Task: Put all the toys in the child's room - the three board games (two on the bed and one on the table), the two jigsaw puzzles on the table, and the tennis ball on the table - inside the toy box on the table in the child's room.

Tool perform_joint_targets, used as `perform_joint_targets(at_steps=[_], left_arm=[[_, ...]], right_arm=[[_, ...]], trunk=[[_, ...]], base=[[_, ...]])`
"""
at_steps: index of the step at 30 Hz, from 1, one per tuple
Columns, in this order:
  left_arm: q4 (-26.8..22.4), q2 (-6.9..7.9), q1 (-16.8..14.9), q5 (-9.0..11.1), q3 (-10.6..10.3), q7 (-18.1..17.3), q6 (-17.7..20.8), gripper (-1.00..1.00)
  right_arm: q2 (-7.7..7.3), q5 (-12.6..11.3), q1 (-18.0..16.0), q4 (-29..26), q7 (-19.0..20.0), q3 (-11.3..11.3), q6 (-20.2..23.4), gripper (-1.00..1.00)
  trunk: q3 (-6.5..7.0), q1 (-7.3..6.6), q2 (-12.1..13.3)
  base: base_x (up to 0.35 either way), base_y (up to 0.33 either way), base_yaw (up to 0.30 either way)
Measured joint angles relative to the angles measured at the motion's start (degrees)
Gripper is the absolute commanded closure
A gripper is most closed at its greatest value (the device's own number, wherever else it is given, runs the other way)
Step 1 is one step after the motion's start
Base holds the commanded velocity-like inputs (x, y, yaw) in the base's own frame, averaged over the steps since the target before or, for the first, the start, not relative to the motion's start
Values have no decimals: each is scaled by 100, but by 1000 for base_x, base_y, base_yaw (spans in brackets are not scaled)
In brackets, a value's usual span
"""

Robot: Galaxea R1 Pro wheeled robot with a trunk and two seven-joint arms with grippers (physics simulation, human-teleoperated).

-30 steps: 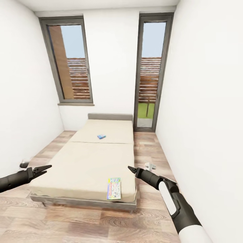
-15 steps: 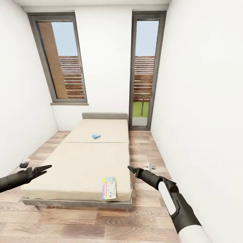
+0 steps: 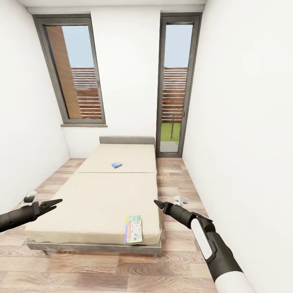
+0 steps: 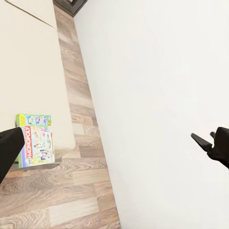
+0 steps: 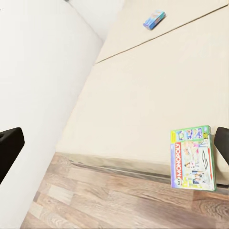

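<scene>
The bed [image 3: 101, 195] lies ahead of me, with the large green-edged board game [image 3: 134, 229] at its near corner and the small blue one [image 3: 116, 165] up by the headboard. My left end effector [image 3: 55, 202] and right end effector [image 3: 158, 203] are both empty — fingers wide apart. I should roll closer and square up before reaching. My right wrist view reads the cover lettering — the head view does not.

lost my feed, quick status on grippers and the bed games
Left gripper and right gripper open, empty. Green-edged game at bed foot, small blue game near headboard. Nothing blocking.
</scene>
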Motion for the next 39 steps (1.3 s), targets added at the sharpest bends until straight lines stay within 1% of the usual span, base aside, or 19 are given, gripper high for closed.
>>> perform_joint_targets(at_steps=[8, 14, 16, 18, 19, 20, 21, 22, 24, 25, 26, 29, 30, 32, 37, 39], left_arm=[[0, -11, 0, -7, -18, 10, -22, -100], [26, -49, 0, -21, -82, 71, -35, -100], [83, -60, 0, -45, -125, 183, -37, -100], [194, -68, -3, -107, -172, 407, -37, -100], [304, -78, -9, -144, -205, 615, -35, -100], [370, -94, -16, -152, -221, 737, -32, -100], [507, -159, -32, -168, -244, 987, -34, -100], [640, -267, -46, -180, -265, 1259, -33, -100], [845, -547, -59, -197, -295, 1805, -37, -100], [880, -625, -62, -194, -301, 1942, -40, -100], [927, -775, -63, -193, -310, 2187, -59, -100], [969, -1018, -67, -191, -318, 2497, -115, -100], [985, -1142, -67, -187, -321, 2626, -142, -100], [998, -1274, -68, -185, -323, 2742, -168, -100], [1010, -1419, -69, -183, -357, 2850, -202, -100], [1012, -1449, -69, -183, -400, 2869, -218, -100]], right_arm=[[-2, -39, 0, -42, 28, -1, 1, -100], [6, -16, 0, -34, 1, 0, -10, -100], [10, 3, 0, -22, -7, 3, -13, -100], [12, 17, 0, -10, -13, 5, -14, -100], [12, 21, 0, -6, -18, 3, -14, -100], [12, 23, 0, -5, -20, 4, -14, -100], [11, 24, 0, -3, -23, 5, -13, -100], [9, 23, 0, -2, -27, 8, -10, -100], [7, 22, 0, -19, -29, 13, 2, -100], [7, 20, 0, -25, -25, 15, 12, -100], [7, 16, 0, -49, -15, 19, 44, -100], [6, 10, 0, -164, 0, 47, 126, -100], [6, -13, 0, -316, 7, 96, 218, -100], [8, -53, 0, -574, 16, 184, 390, -100], [13, -138, 4, -921, 48, 271, 620, -100], [-5, -305, 6, -1008, 120, 260, 672, -100]], trunk=[[0, 0, 0], [0, 0, 0], [0, 0, 0], [0, 0, 0], [0, 0, 1], [0, 0, 0], [0, 0, 1], [0, 0, 1], [0, 0, 1], [0, 0, 1], [0, 0, 0], [0, 0, 0], [0, 0, 0], [0, 0, 0], [0, 0, 0], [0, 0, 0]], base=[[0, 0, 0], [0, 0, 0], [0, 0, 0], [0, 0, 0], [0, 0, 0], [0, 0, 0], [0, 0, 0], [0, 0, 0], [0, 0, 0], [0, 0, 0], [0, 0, 0], [0, 0, 0], [0, 0, 0], [0, 0, 0], [0, -15, 0], [0, -151, 0]])
